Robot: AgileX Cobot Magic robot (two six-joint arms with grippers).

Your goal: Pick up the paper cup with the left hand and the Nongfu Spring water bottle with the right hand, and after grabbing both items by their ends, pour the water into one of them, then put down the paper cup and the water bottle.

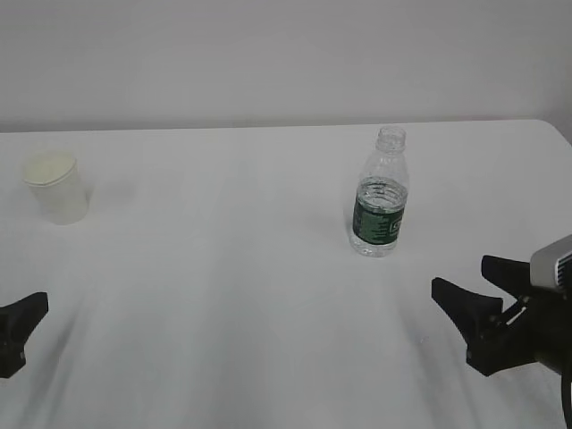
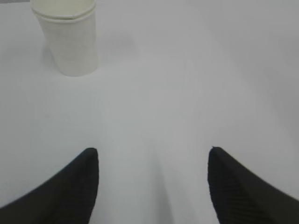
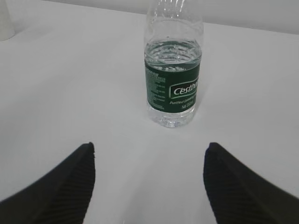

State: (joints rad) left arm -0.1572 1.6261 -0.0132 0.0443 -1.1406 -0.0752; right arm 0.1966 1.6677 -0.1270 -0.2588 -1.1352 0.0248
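The white paper cup (image 1: 55, 188) stands upright at the far left of the table, and it shows at the top left of the left wrist view (image 2: 70, 39). My left gripper (image 2: 152, 151) is open and empty, well short of the cup; only part of it (image 1: 20, 331) shows at the lower left edge. The C'estbon water bottle (image 1: 381, 197) stands upright and uncapped right of centre, with a dark green label. Water (image 3: 174, 51) fills it to just above the label. My right gripper (image 1: 461, 274) is open and empty, with the bottle (image 3: 174, 79) ahead of it and to the left.
The white table (image 1: 223, 286) meets a plain pale wall at the back. Its right back corner (image 1: 554, 130) shows near the frame edge. A corner of the cup (image 3: 4, 21) appears at the top left of the right wrist view.
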